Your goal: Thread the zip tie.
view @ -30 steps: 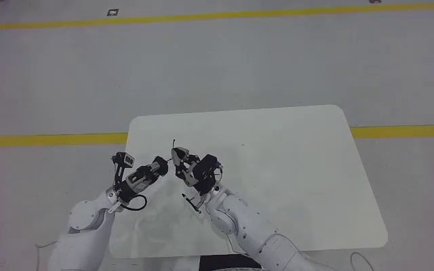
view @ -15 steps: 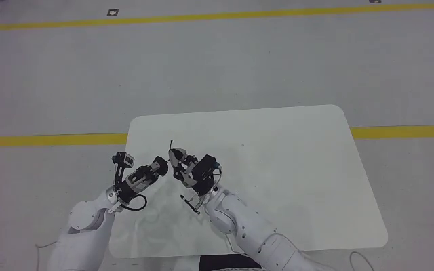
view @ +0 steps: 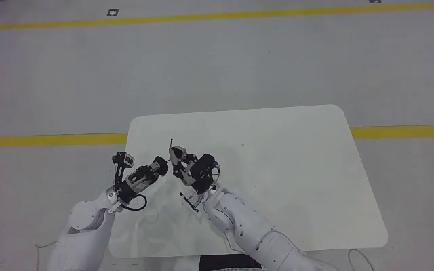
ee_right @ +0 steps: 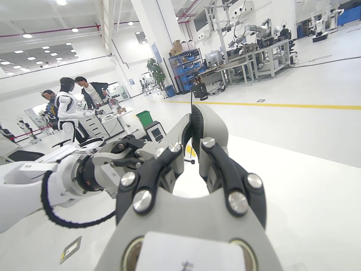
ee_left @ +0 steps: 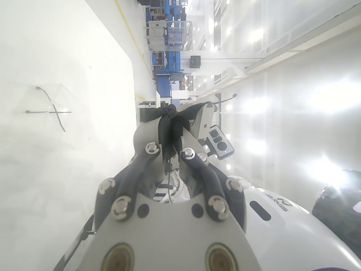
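Observation:
A thin black zip tie [ee_right: 191, 100] stands upright between the pads of my right gripper [ee_right: 193, 114], which is shut on it; its tip pokes out above the fingertips. In the top view that tip [view: 171, 143] rises just above the right gripper [view: 178, 158], over the table's far left part. My left gripper [view: 161, 164] is close beside it on the left, almost touching. It is shut [ee_left: 169, 114] on a short black end that seems to be the zip tie's other end [ee_right: 190, 161]. The left gripper's fingers [ee_right: 132, 146] sit just left of the right gripper's.
The white table [view: 285, 169] extends far to the right and back. A clear tray [ee_left: 76, 105] lies on it near the arms, holding a few spare black zip ties [ee_left: 46, 97]. The table's left edge is close to the left arm.
The right gripper and the zip tie's tip have shifted slightly left, closer to the left gripper. The left arm has stayed in place.

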### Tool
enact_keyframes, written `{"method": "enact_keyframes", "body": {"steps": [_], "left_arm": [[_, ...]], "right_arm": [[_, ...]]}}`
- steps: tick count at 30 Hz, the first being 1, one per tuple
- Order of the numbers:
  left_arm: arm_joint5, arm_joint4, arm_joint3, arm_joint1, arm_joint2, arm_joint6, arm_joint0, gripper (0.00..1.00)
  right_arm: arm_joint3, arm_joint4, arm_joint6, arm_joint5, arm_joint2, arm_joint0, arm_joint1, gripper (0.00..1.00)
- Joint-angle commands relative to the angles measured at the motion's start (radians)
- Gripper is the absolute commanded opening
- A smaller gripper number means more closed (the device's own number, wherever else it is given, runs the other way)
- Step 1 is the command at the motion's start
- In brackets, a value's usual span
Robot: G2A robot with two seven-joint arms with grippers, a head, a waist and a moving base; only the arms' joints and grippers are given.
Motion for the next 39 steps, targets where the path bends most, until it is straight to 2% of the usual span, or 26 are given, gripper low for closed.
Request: {"method": "enact_keyframes", "body": {"steps": [1, 39], "left_arm": [[0.000, 0.000, 0.000, 0.000, 0.000, 0.000, 0.000, 0.00], [0.000, 0.000, 0.000, 0.000, 0.000, 0.000, 0.000, 0.00]], "right_arm": [[0.003, 0.000, -0.002, 0.001, 0.000, 0.001, -0.001, 0.00], [-0.009, -0.009, -0.004, -0.009, 0.012, -0.018, 0.002, 0.00]]}}
